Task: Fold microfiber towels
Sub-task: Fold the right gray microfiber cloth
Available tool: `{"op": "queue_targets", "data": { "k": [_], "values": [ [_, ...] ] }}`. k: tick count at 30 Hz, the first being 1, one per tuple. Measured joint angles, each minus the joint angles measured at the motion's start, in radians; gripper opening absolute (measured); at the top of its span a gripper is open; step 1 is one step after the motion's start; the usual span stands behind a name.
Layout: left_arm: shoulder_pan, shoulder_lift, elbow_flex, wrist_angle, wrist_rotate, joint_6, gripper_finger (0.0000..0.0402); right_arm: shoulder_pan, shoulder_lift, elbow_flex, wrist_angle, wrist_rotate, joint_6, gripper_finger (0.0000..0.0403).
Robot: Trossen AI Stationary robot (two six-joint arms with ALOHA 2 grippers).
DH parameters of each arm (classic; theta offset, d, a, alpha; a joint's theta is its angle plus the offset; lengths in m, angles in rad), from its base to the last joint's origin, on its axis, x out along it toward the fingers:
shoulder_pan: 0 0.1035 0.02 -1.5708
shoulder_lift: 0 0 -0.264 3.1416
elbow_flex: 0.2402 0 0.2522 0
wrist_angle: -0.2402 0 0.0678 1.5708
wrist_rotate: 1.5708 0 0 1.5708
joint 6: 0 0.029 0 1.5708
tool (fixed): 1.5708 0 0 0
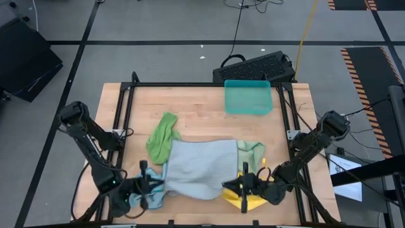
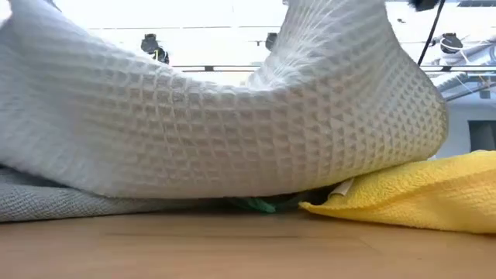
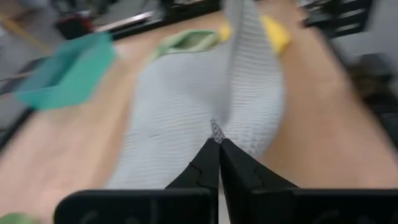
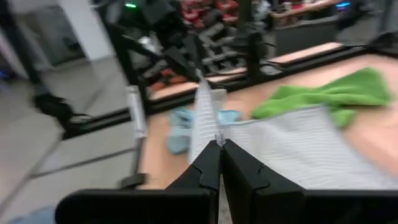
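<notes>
A grey waffle-weave towel (image 1: 202, 168) lies spread at the table's middle near side, its near edge raised. My left gripper (image 1: 155, 183) is shut on its near left corner and my right gripper (image 1: 237, 185) is shut on its near right corner. A bright green towel (image 1: 161, 136) lies crumpled at the grey towel's far left. A pale green towel (image 1: 252, 152) lies at its right, partly under it. A yellow towel (image 1: 248, 201) lies under my right gripper, and a light blue towel (image 1: 149, 197) lies under my left. My left gripper pinches the grey towel's near left corner (image 3: 216, 129) between its two fingertips, coming from the table's left and slanting a little down. That corner is lifted clear; the far part of the towel lies on the table. My right gripper pinches the grey towel's near right corner (image 4: 217, 138) between its two fingertips, coming nearly level from the table's right. The raised edge (image 4: 204, 109) runs off toward my left gripper, and the rest of the towel (image 4: 305, 143) lies on the table.
A teal plastic tray (image 1: 248, 96) stands at the far right of the table. Bare wood lies between it and the towels. In the low view the raised grey towel (image 2: 232, 116) fills most of the picture, with the yellow towel (image 2: 418, 198) at its right.
</notes>
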Motion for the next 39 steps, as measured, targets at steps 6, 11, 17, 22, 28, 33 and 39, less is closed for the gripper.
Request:
{"op": "queue_targets", "data": {
  "k": [6, 11, 17, 22, 28, 33, 39],
  "values": [
    [0.102, 0.002, -0.004, -0.144, 0.003, -0.049, 0.0009, -0.078, -0.053, 0.000, -0.225, -0.001, 0.088, 0.0006],
    [0.194, 0.002, -0.032, -0.156, 0.024, -0.012, 0.0005, -0.132, -0.057, -0.001, -0.403, -0.005, 0.140, 0.0006],
    [0.292, 0.002, -0.035, -0.193, 0.021, 0.009, 0.0011, -0.197, -0.066, -0.001, -0.645, -0.023, 0.208, 0.0006],
    [0.366, 0.002, -0.035, -0.216, 0.021, 0.013, 0.0004, -0.250, -0.124, -0.001, -0.782, -0.056, 0.239, 0.0006],
    [0.409, 0.002, -0.035, -0.211, 0.019, 0.014, 0.0010, -0.267, -0.245, -0.001, -0.743, -0.160, 0.212, 0.0006],
    [0.430, 0.002, -0.035, -0.205, -0.001, 0.004, 0.0007, -0.258, -0.304, -0.001, -0.772, -0.215, 0.233, 0.0006],
    [0.490, 0.002, -0.035, -0.177, -0.005, -0.001, 0.0006, -0.301, -0.306, -0.030, -0.842, -0.209, 0.232, 0.0006]
  ]
}}
